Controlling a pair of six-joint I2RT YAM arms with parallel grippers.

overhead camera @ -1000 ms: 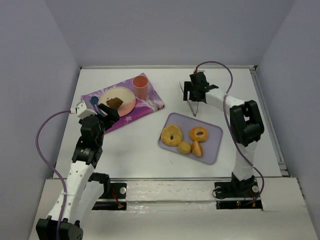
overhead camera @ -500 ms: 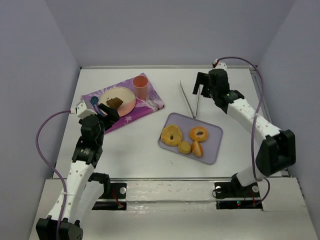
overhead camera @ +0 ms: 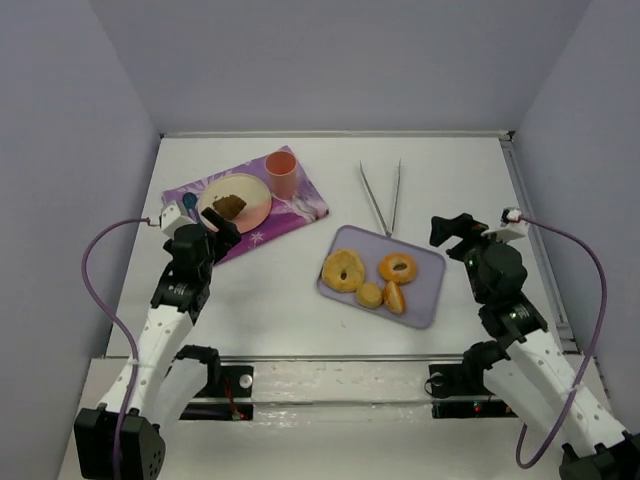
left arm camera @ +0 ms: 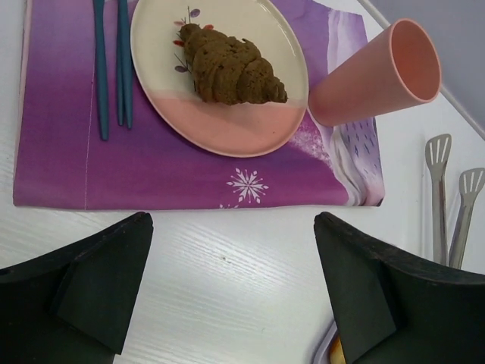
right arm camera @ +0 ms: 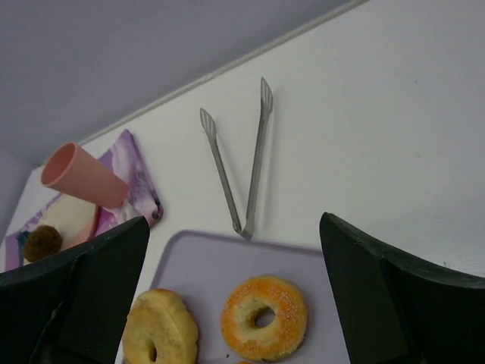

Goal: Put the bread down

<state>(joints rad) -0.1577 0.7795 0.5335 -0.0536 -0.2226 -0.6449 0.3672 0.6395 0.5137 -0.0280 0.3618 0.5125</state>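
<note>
The bread (overhead camera: 231, 205) is a dark brown lump lying on a cream-and-pink plate (overhead camera: 262, 207) on the purple placemat (overhead camera: 300, 207) at the back left. The left wrist view shows the bread (left arm camera: 235, 72) resting on the plate (left arm camera: 227, 130). My left gripper (overhead camera: 212, 230) hovers just in front of the mat, open (left arm camera: 233, 220), with only bare table between its fingers. At the near right my right gripper (overhead camera: 450, 229) is open and empty (right arm camera: 231, 221). It looks over the tray, with the bread (right arm camera: 42, 241) far to its left.
A lilac tray (overhead camera: 427, 292) holds two golden ring pastries (overhead camera: 343, 270) and small orange rolls (overhead camera: 394, 297). Metal tongs (overhead camera: 385, 200) lie on the table behind the tray. A pink cup (overhead camera: 282, 175) stands beside the plate, and blue cutlery (left arm camera: 114, 68) lies left of the plate.
My right gripper rose away from the tongs, leaving them on the table, and its arm swung back from the far side to the near right. The left arm barely shifted.
</note>
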